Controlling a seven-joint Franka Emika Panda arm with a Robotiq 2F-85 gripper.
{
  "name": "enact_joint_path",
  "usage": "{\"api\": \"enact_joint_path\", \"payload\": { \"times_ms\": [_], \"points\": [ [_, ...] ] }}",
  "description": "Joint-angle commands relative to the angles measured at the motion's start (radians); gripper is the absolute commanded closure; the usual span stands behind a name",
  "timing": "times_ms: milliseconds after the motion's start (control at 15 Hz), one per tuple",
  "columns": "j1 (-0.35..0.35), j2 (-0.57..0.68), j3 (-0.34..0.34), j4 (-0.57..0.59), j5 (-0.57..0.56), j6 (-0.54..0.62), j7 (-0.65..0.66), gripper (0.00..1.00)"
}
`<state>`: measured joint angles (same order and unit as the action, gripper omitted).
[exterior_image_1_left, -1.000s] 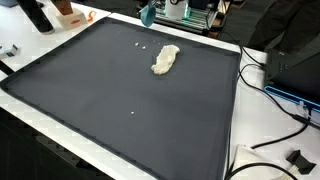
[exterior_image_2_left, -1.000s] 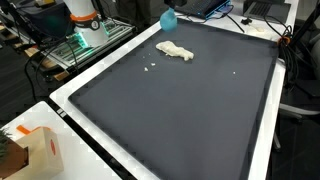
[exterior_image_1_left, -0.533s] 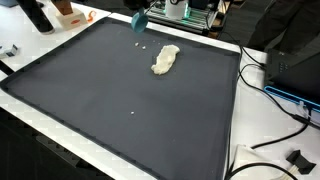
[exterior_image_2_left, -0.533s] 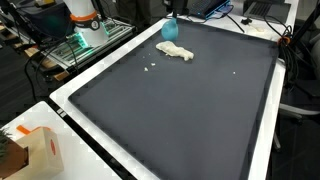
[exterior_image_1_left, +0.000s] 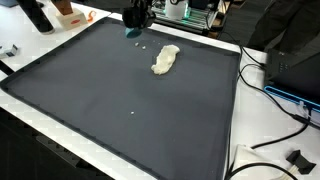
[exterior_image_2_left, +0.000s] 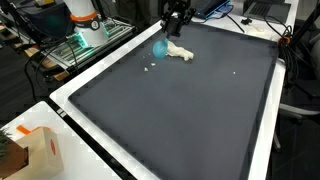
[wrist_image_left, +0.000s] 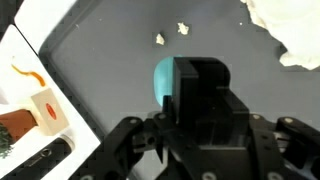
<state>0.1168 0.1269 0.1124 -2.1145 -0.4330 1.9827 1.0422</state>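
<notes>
While the black Robotiq gripper (exterior_image_1_left: 133, 24) hangs over the far part of the dark grey rubber-like mat (exterior_image_1_left: 100, 95), you have its fingers closed on a small teal rounded object (exterior_image_2_left: 160, 47). The wrist view shows the teal surface (wrist_image_left: 163, 80) beyond the black finger blocks, partly hidden by them, and the grasp reads as firm. The object sits low over the mat, just beside a few small white crumbs (exterior_image_2_left: 151, 68) and near, but apart from, a cream crumpled lump of soft material (exterior_image_2_left: 178, 51). Whether its underside touches the mat cannot be told from either exterior view. Judgement: the step in hand is the carry-and-lower phase, with the object held and positioned above the crumbs rather than above the lump. The next move calls for a slow, vertical descent with the wrist kept level. It also needs a check in the wrist view that the crumbs (wrist_image_left: 160, 39) stay ahead of the fingers, and enough clearance from the lump (wrist_image_left: 290, 40) that the fingers do not snag it. Hold the grip closed until contact with the mat is evident.
</notes>
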Motion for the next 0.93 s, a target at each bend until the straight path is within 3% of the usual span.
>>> {"api": "enact_joint_path", "payload": {
  "times_ms": [0, 467, 867],
  "points": [
    [0.055, 0.07, -0.012, 0.054, -0.082, -0.154, 0.172, 0.75],
    [0.127, 0.236, -0.01, 0.205, -0.083, -0.544, 0.289, 0.75],
    [0.18, 0.324, -0.001, 0.286, -0.126, -0.608, 0.223, 0.75]
  ]
}}
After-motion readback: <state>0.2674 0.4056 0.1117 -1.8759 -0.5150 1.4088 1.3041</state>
